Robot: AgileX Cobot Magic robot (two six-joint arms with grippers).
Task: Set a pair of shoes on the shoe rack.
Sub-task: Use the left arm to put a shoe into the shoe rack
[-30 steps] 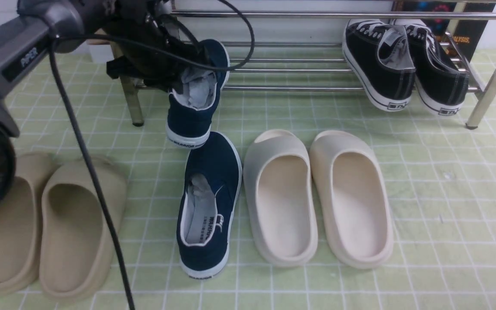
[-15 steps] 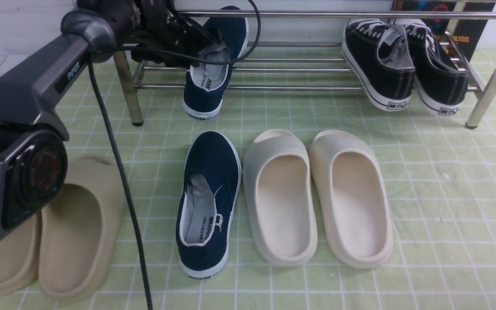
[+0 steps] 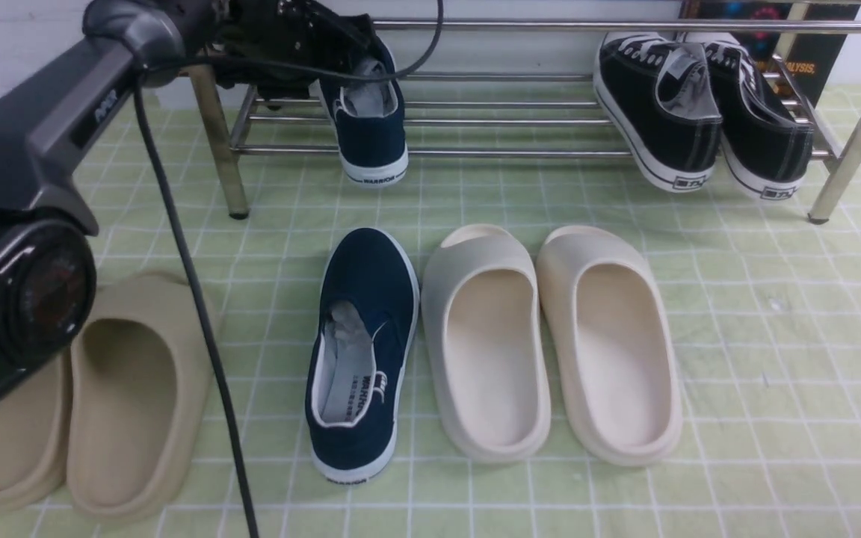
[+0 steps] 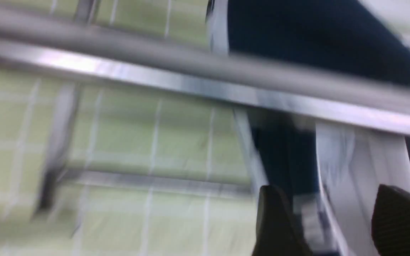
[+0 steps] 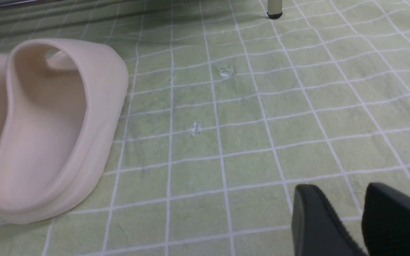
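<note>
- Navy canvas on a white rubber sole: the near shoe [image 3: 363,351] lies flat on the green mat [image 3: 774,336], toe pointing at the rack [image 3: 520,152], just beside the cream slides [image 3: 550,344].
- I judge it light, with a soft upper that will fold under a pinch. The paper stuffing gives it a little body.
- I would take it at the heel collar, one finger inside and one outside, where the canvas looks stiffest. The sole looks too wide for the jaws.
- My right gripper [image 5: 347,220] hangs low over bare mat by the slides, fingers slightly apart and holding nothing.
- Tan slides [image 3: 124,388] sit to the left, partly behind my left arm.
- Farther out, the far shoe [image 3: 374,142] rests on the rack toe-in, its heel tilted down and overhanging the front bar.
- My left gripper [image 4: 336,224] is at its collar, one finger on each side of the side wall. The wrist view is blurred, but I read it as letting go of the shoe.
- Chrome tubes look slick. The rubber should bite, but that overhanging heel might slide on release.
- Black sneakers [image 3: 692,112] sit at the rack's right end, close together.
</note>
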